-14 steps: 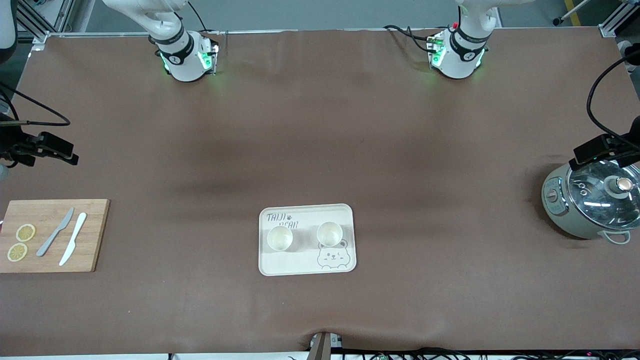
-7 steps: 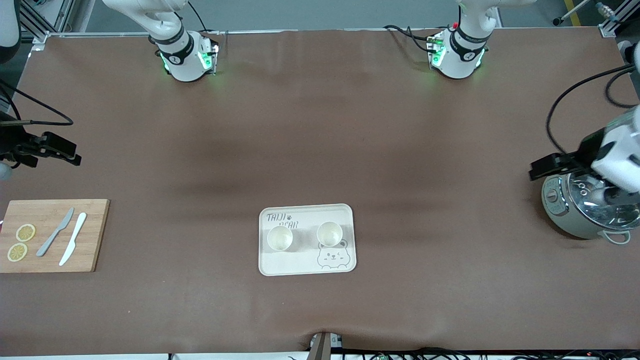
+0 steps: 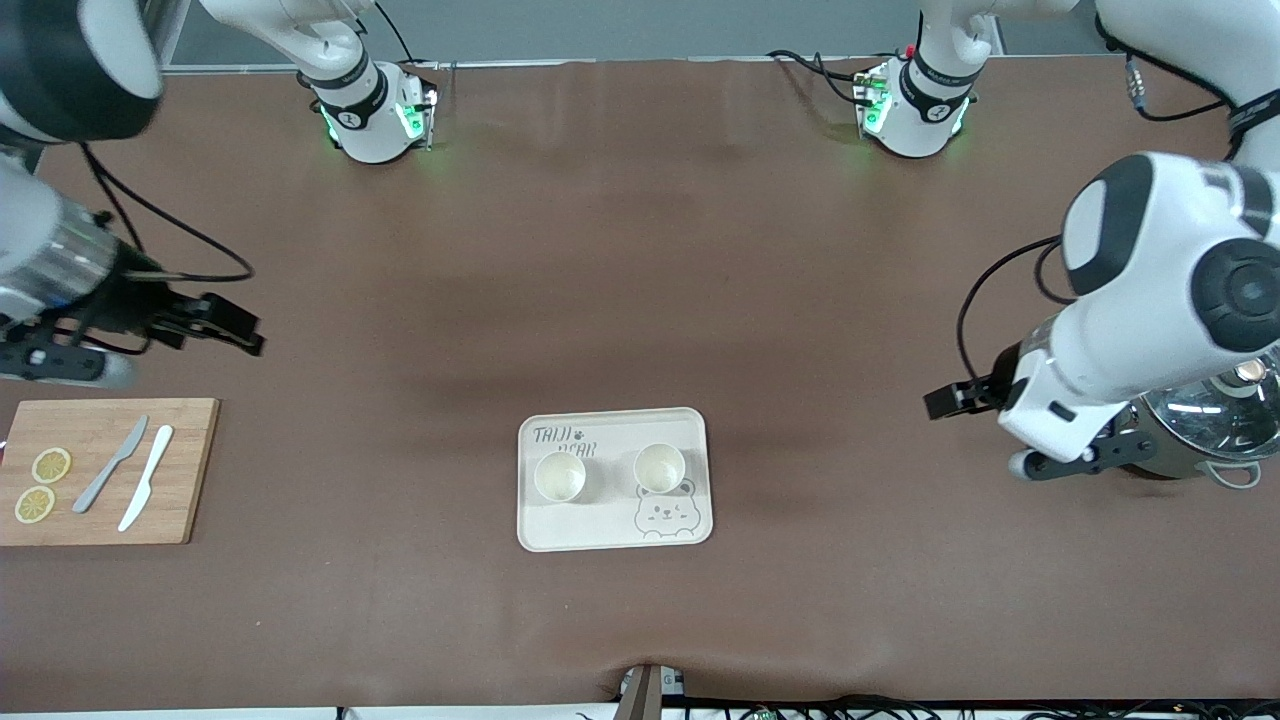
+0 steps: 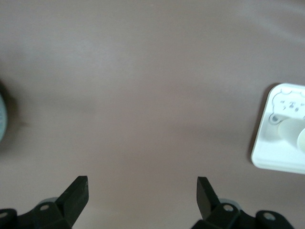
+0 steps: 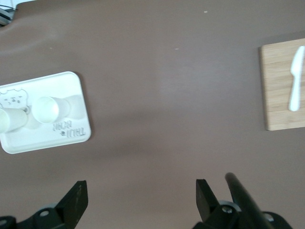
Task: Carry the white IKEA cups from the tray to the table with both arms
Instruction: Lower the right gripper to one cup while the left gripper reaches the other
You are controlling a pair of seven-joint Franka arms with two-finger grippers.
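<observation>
Two white IKEA cups stand upright side by side on a cream bear-printed tray [image 3: 600,528] near the front camera: one [image 3: 559,477] toward the right arm's end, one [image 3: 659,467] toward the left arm's end. My left gripper [image 3: 938,404] is open and empty above the bare table, between the tray and a pot. In the left wrist view [image 4: 141,188] the tray [image 4: 270,155] shows at the edge. My right gripper [image 3: 245,336] is open and empty above the table, by a cutting board. In the right wrist view [image 5: 140,191] I see the tray [image 5: 45,139] and both cups [image 5: 47,109] [image 5: 9,120].
A wooden cutting board [image 3: 190,470] with two lemon slices [image 3: 51,465], a grey knife [image 3: 110,465] and a white knife [image 3: 146,477] lies at the right arm's end. A pot with a glass lid [image 3: 1205,425] stands at the left arm's end, partly under the left arm.
Both arms have swung in from the table's ends toward the middle, the left arm much farther. The cups and tray have not moved.
</observation>
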